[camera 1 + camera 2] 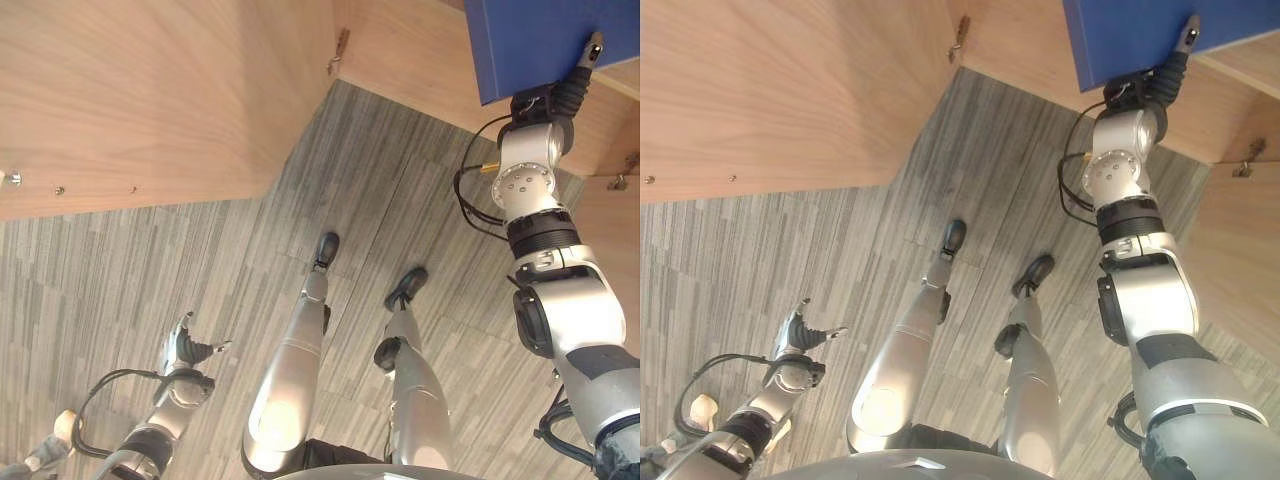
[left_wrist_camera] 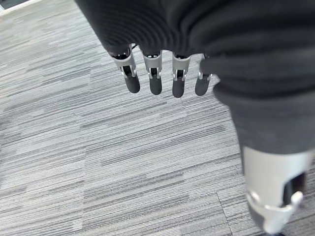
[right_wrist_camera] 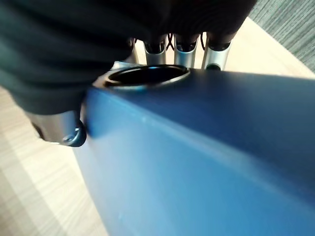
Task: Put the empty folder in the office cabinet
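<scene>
Up at one o'clock the blue folder point(image 1: 545, 45) runs off the top and right edges, so its full shape is lost. The right hand point(image 1: 575, 80) sits mostly behind it; in the wrist view its fingers point(image 3: 186, 53) drop past the folder's far side, tips hidden. At ten o'clock the wooden cabinet point(image 1: 150, 90) is cut by the frame, its inside unseen.
</scene>
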Controlling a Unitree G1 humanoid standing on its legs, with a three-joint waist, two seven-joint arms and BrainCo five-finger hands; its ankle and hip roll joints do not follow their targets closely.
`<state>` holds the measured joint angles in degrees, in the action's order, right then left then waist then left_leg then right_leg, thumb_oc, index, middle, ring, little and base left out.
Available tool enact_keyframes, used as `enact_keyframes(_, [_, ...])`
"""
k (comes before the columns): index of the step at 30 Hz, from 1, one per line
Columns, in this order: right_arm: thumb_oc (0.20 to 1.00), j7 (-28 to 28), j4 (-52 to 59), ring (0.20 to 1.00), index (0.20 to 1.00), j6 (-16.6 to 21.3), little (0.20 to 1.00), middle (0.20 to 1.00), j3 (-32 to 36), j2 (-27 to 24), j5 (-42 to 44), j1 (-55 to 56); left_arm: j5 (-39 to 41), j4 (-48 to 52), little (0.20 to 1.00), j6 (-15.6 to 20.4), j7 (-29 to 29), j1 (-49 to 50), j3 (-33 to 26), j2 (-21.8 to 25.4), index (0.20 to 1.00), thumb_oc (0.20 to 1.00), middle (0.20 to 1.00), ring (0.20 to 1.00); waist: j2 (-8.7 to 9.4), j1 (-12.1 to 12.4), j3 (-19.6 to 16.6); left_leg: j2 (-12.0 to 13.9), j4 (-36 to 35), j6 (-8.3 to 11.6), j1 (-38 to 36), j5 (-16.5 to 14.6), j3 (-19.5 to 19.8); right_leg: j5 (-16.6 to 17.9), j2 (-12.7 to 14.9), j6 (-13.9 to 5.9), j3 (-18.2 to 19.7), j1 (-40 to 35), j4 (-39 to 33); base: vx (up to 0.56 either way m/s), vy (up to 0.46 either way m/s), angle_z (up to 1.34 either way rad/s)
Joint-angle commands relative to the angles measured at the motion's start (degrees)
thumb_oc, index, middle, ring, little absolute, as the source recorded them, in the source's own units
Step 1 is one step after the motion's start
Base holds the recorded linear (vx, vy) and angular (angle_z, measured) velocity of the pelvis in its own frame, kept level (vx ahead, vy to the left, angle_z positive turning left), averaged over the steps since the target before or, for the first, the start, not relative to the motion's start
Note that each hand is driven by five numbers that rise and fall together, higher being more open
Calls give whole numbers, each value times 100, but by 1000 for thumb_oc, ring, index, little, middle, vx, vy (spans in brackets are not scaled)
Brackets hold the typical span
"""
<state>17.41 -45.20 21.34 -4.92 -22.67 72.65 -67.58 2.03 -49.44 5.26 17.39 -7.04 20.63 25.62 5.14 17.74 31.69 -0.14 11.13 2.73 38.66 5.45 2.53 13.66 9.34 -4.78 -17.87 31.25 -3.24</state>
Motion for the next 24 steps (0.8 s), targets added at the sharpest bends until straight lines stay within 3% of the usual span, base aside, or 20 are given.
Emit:
enact_keyframes(1, [200, -126, 262, 200, 200, 404, 200, 200, -3, -574, -157, 31, 144, -48, 1000, 3, 35, 476, 112, 178, 1000, 1000, 1000, 1000, -80, -145, -190, -66, -83, 99, -499, -894, 519, -298, 652, -768, 51, -36, 134, 284, -19, -10])
enact_keyframes(6, [200, -237, 472, 200, 200, 421, 200, 200, 70, -611, -18, 389, 123, -133, 1000, -50, -41, 494, 133, 76, 1000, 1000, 1000, 1000, -176, -289, -190, -182, 805, 102, -721, -1592, 749, -161, 671, -773, 122, 348, -4, 256, -123, 14])
enact_keyframes(10, [200, -234, 679, 200, 200, 474, 200, 200, 350, -709, 75, 859, 114, -162, 1000, -119, -66, 527, 151, 37, 1000, 1000, 1000, 1000, -184, -343, -190, -204, 1048, 144, -974, -1903, 1128, -100, 667, -789, 290, 417, 29, 288, -254, 64])
enact_keyframes(11, [200, -237, 648, 200, 200, 463, 200, 200, 362, -729, 112, 823, 120, -112, 1000, -108, -66, 522, 148, 61, 1000, 1000, 1000, 1000, -149, -373, -190, -241, 1059, 163, -918, -1885, 1142, -31, 723, -770, 255, 428, 62, 206, -301, 83])
enact_keyframes(15, [200, -89, 214, 200, 200, 590, 200, 200, 522, -1072, 185, 518, 219, 101, 1000, -27, -51, 519, 210, 75, 1000, 1000, 1000, 1000, -147, -393, -190, 152, 286, 363, -1074, -1591, 1351, -49, 566, -677, -6, 331, 207, 132, -336, 49])
enact_keyframes(21, [200, 139, -395, 200, 200, 571, 200, 200, 426, -1514, 142, -45, 53, 159, 1000, -25, -40, 600, 421, -12, 1000, 1000, 1000, 1000, -212, -397, -190, 531, -744, 452, -1258, -1118, 1294, -166, 333, -639, -84, 484, 127, 60, -95, -18])
enact_keyframes(24, [200, 255, -646, 200, 200, 525, 200, 200, 407, -1689, 68, -242, 25, 198, 1000, -4, -28, 636, 442, -21, 1000, 1000, 1000, 1000, -274, -402, -190, 586, -1022, 446, -1307, -999, 1297, -194, 286, -643, -55, 536, 95, 25, -17, -8])
